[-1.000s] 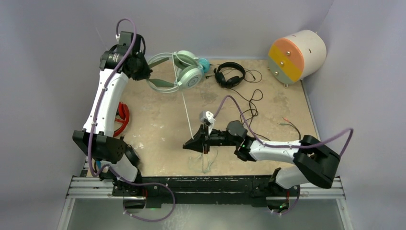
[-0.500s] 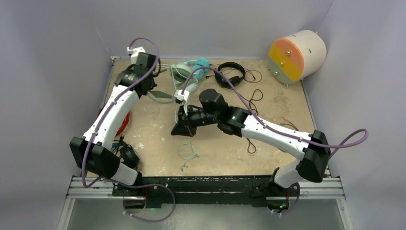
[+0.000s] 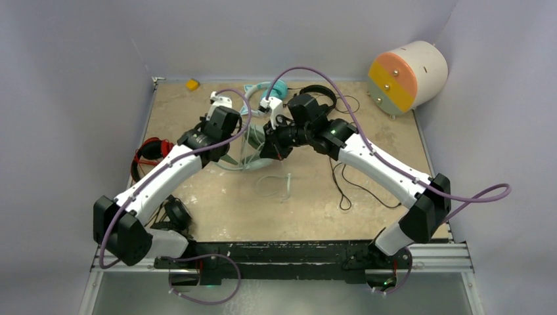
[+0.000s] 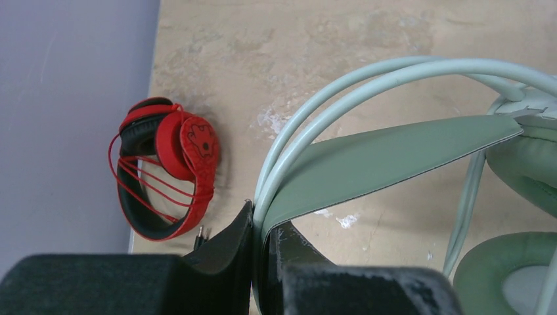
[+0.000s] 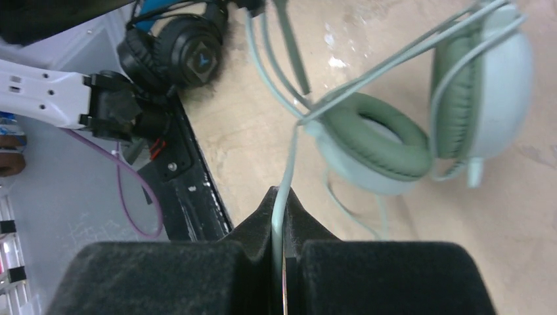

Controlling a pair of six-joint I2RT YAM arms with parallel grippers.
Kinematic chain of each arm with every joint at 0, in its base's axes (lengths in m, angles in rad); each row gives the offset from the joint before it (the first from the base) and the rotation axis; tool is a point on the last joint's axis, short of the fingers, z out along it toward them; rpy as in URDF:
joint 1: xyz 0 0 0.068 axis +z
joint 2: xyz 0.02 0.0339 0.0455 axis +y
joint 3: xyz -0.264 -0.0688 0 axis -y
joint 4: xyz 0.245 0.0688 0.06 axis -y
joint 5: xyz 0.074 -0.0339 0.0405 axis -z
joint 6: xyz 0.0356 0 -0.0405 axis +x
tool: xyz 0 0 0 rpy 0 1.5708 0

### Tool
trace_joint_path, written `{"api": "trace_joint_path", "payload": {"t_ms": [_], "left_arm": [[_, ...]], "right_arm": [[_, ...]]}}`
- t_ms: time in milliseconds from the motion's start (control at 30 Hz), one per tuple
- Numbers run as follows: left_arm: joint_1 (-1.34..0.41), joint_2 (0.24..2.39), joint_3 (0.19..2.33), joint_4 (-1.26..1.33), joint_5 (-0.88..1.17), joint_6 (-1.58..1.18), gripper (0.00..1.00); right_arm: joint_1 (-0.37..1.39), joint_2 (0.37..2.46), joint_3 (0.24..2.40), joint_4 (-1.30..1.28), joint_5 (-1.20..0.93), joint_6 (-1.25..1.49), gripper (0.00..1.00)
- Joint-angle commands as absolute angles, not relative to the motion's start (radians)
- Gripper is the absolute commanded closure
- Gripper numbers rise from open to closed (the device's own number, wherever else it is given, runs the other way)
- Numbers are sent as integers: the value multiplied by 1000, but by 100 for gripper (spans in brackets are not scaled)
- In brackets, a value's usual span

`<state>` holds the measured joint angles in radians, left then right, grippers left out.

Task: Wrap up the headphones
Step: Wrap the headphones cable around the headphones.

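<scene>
This looks like a robotics laboratory, not a home. A left arm [image 3: 164, 174] and a right arm [image 3: 381, 164], white and black, are fixed on a metal rail [image 3: 125, 260] at the near edge of a beige table [image 3: 315, 216]. Plain grey walls [image 3: 72, 98] close the table in. Purple cables [image 3: 315, 68] run along the arms. The headphones [image 3: 150, 149] lie on the table in several colours, and a cream drum [image 3: 407, 75] sits in the far right corner.

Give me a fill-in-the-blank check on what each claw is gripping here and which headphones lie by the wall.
The left claw is shut on the ____ of the mint-green headphones. The right claw pinches their thin ____. The headphones beside the wall are coloured ____.
Missing words: headband, cable, red.
</scene>
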<state>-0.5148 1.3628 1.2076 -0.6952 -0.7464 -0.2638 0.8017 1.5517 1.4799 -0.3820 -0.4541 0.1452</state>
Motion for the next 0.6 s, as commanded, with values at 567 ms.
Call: {"api": "trace_joint_path", "payload": {"t_ms": [567], "left_arm": [[-757,1272,1151,-710,-775,-55,100]], "right_arm": [[743,1654,1740,-628,91,8,88]]}}
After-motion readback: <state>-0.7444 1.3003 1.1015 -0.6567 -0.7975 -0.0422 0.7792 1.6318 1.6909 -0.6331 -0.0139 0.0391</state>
